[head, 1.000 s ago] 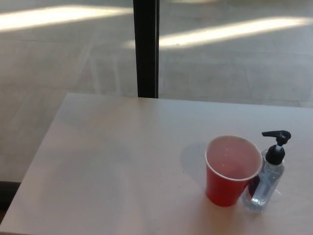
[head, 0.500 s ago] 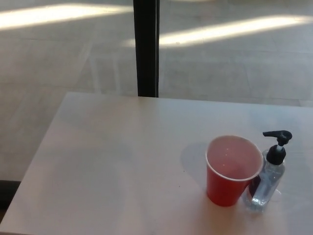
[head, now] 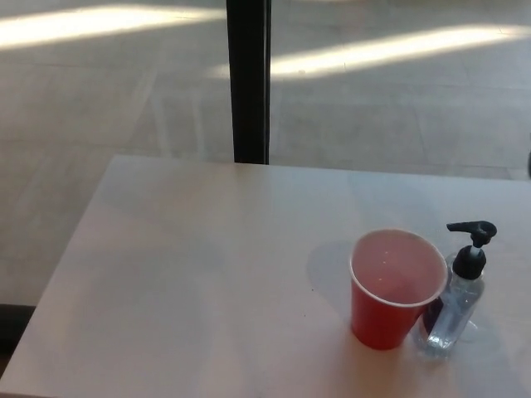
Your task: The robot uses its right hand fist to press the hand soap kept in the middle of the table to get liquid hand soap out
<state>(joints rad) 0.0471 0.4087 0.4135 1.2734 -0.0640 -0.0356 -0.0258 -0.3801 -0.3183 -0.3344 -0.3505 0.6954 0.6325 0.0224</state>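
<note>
Soap (head: 455, 311) stands upright on the near right part of the desk (head: 191, 274), a clear bottle with a black pump (head: 470, 245) on top, its spout pointing left toward the cup. You have a red cup (head: 390, 290) touching or just beside the bottle on its left, open end up, and it hides part of the bottle's lower left side. You cannot see liquid in the cup clearly; its inside looks pale pink.

Neither hand shows, so you get nothing on arm pose, and you cannot tell the state of the fingers on either side. A small dark sliver sits at the far right edge of the picture, too little of it to say what it is.

Beyond the desk's far edge a dark post (head: 248, 83) rises from the floor (head: 99, 99), which carries bright bands of sunlight.
</note>
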